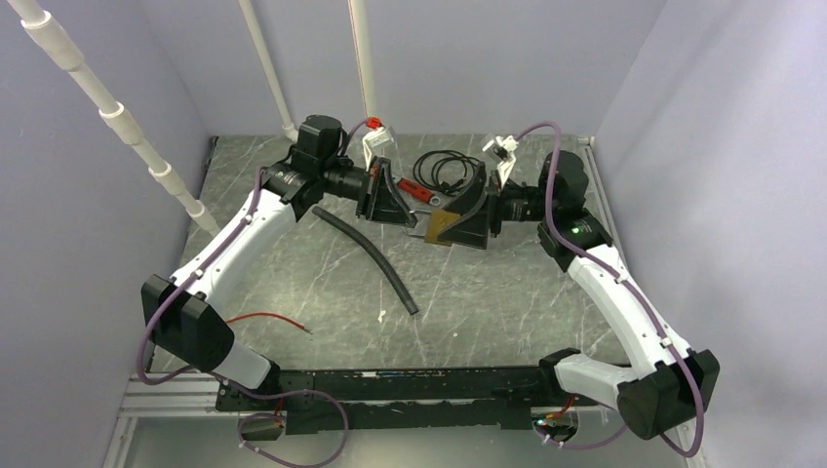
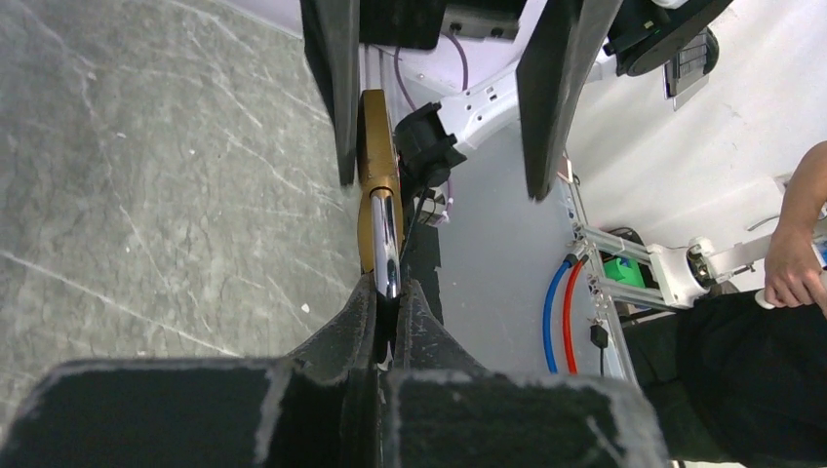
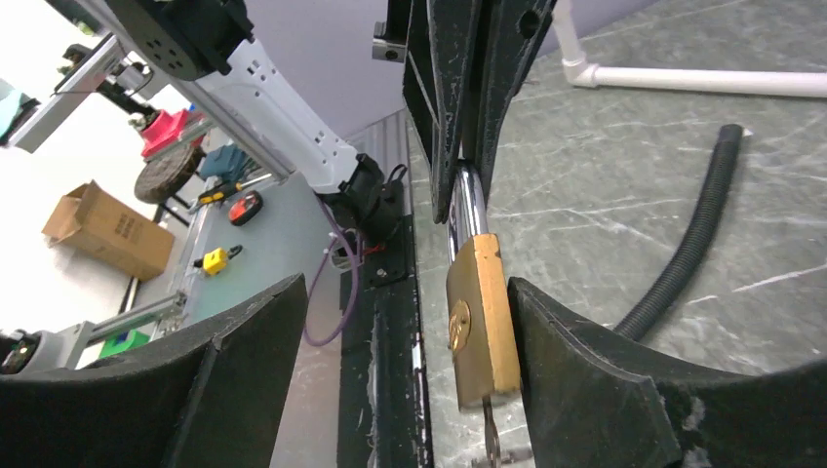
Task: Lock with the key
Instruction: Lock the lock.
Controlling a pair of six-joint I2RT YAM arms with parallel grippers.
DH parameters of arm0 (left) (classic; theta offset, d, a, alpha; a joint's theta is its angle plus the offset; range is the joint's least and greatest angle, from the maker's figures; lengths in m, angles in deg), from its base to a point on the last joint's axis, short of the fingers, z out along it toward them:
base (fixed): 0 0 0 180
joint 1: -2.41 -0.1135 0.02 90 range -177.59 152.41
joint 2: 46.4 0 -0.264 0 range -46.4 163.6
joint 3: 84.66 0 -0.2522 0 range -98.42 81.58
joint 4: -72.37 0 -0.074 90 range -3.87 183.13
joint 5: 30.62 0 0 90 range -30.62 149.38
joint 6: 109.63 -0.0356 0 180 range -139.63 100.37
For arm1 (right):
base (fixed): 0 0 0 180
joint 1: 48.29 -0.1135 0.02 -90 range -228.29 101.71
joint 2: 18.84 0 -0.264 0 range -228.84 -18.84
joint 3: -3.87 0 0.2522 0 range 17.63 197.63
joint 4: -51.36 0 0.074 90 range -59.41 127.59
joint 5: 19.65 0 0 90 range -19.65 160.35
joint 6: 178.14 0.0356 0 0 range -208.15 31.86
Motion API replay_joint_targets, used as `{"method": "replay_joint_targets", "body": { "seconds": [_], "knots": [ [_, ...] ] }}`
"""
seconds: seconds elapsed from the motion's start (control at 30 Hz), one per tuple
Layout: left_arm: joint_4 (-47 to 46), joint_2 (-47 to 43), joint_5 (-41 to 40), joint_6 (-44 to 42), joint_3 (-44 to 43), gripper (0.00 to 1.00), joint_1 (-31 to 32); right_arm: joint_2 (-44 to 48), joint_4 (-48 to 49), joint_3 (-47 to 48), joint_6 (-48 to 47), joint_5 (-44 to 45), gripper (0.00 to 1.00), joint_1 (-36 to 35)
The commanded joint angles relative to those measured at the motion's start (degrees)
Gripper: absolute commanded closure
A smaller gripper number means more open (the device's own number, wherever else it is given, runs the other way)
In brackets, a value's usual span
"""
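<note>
One brass padlock [image 3: 478, 322] is held between two grippers over the desk [image 1: 488, 302], its shackle [image 2: 386, 239] clenched in the left gripper's [image 2: 388, 302] jaws. One key [image 3: 491, 441] is seen at its underside. The right gripper's [image 3: 405, 302] jaws are spread apart, one finger [image 3: 585, 370] against the padlock. One black hose [image 1: 375, 261], one red wire [image 1: 268, 318] and one cable coil [image 1: 444, 171] lie on the desk.

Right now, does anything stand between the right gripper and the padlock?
Nothing visible does. The padlock hangs inside the open right gripper, close against one finger, its shackle pinched by the left gripper and the key in its base.
</note>
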Motion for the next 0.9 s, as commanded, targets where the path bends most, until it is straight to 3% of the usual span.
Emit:
{"method": "replay_joint_targets", "body": {
  "seconds": [0.0, 0.13, 0.33, 0.73, 0.87],
  "knots": [
    [4.9, -2.6, 2.9, -6.9, -2.1, 1.0, -2.0, 2.2, -5.4, 4.7, -4.9, -2.3, 0.22, 3.2],
    [12.0, -2.3, 4.8, -13.8, -3.9, 1.0, -2.8, 3.1, -14.6, 6.0, -12.6, -5.0, 0.26, 6.3],
    [20.7, -1.0, 5.3, -21.7, -6.8, 1.0, -2.6, 3.3, -28.6, 8.0, -25.9, -5.7, 0.46, 6.9],
    [23.0, -0.9, 5.5, -25.4, -7.5, 1.0, 0.3, 1.3, -37.1, 7.6, -36.4, -3.0, 0.56, 4.3],
    [22.8, -1.1, 5.4, -25.6, -7.4, 1.0, 1.0, 0.6, -35.7, 6.4, -34.8, -2.8, 0.59, 3.7]
  ]
}}
